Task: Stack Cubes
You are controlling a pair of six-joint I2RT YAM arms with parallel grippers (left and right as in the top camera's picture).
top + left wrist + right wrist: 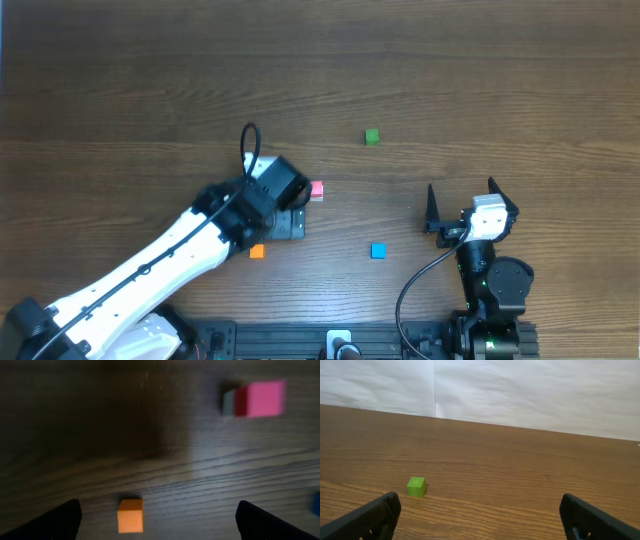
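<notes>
Left hand (157, 512) hangs released over the small orange cube (130, 515). The cube sits off-centre between its fingers (60, 521); closing might nudge it askew

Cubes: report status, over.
Left gripper open over orange cube. Right gripper open, empty. Pink cube stacked on grey cube. Green cube, blue cube apart. Nothing blocking.

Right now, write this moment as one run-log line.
left gripper: open, over orange cube | right gripper: open, facing green cube | pink cube: stacked on grey cube | blue cube: apart, unstacked
</notes>
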